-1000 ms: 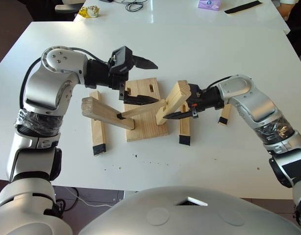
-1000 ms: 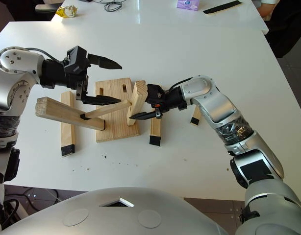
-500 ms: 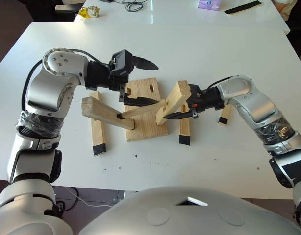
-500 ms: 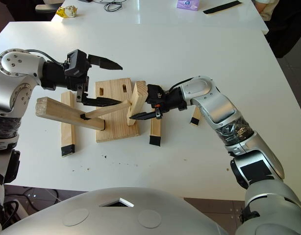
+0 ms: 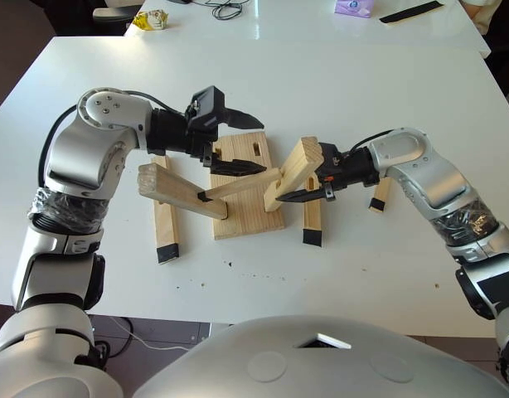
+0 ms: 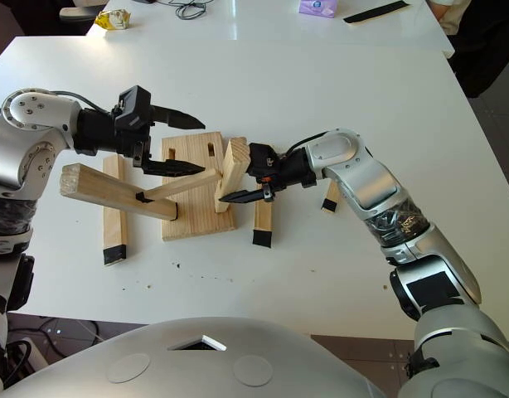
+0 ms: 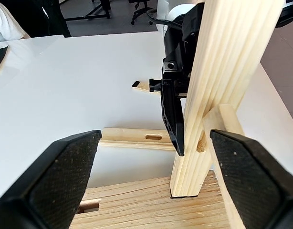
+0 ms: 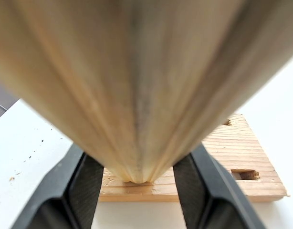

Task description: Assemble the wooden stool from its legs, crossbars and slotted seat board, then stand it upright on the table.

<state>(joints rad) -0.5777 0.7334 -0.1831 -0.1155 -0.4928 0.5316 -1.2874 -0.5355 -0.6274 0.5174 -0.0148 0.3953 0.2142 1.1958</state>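
Right end effector [image 5: 294, 181] is clamped on the leg [image 5: 302, 157]; left end effector [image 5: 260, 146] hangs wide open over the crossbar [image 5: 238, 186]. I'd keep that leg square over its seat board [image 5: 248, 217] slot.

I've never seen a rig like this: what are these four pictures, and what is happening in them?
It is a humanoid robot with two arms, each ending in a two-finger gripper. Two pictures look down from its head; the other two come from cameras on its wrists. On the white table lies a slotted seat board with loose legs beside it. The right gripper is shut on one leg, joined by a crossbar to a second leg. The left gripper hovers open above the board.
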